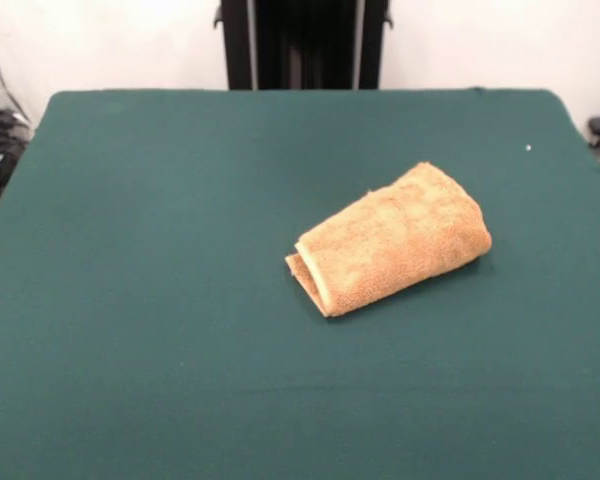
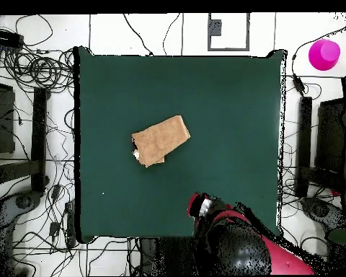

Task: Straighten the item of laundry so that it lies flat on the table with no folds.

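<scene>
The green-covered desk [image 1: 130,300] stands on a white floor strewn with black cables [image 2: 32,68], a magenta object [image 2: 324,55] off one corner. The folded golden-tan towel [image 1: 390,240] lies near mid-desk (a white bit shows at one end, nothing readable). The red and black arm [image 2: 233,238] sits drawn back at the desk's edge; whether its hand is open or closed cannot be told.

Red and black arm [image 2: 237,245] drawn back over the tabletop [image 2: 226,108] edge nearest the base; tool state indiscernible.
</scene>
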{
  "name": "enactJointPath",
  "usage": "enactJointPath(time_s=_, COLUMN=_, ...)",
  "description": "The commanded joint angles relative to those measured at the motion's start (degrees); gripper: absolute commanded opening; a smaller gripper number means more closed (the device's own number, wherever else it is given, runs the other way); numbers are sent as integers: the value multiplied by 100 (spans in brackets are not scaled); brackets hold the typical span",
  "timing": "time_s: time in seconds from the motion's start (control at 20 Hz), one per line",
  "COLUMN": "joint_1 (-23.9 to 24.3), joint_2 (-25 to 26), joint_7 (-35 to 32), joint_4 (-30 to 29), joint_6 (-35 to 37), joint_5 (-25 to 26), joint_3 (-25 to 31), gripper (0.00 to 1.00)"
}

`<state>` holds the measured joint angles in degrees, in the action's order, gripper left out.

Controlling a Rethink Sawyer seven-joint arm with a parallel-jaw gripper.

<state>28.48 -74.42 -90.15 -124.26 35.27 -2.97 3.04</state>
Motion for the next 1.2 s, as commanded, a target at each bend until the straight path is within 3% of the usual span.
enactJointPath(time_s=0.05, joint_1=162, joint_2=1016, joint_7=1246, joint_4=17, joint_6=-395, joint_5=291, joint_3=1418, gripper=100)
enactJointPath(time_s=0.5, joint_1=255, joint_2=1323, joint_7=701, joint_4=109, joint_6=-480, joint_5=475, joint_3=1875, gripper=100)
enactJointPath(time_s=0.8, joint_1=353, joint_2=1560, joint_7=381, joint_4=14, joint_6=-975, joint_5=546, joint_3=2146, gripper=100)
enactJointPath(time_s=1.2, joint_1=42, joint_2=2246, joint_7=-277, joint_4=91, joint_6=-1860, joint_5=853, joint_3=2126, gripper=100)
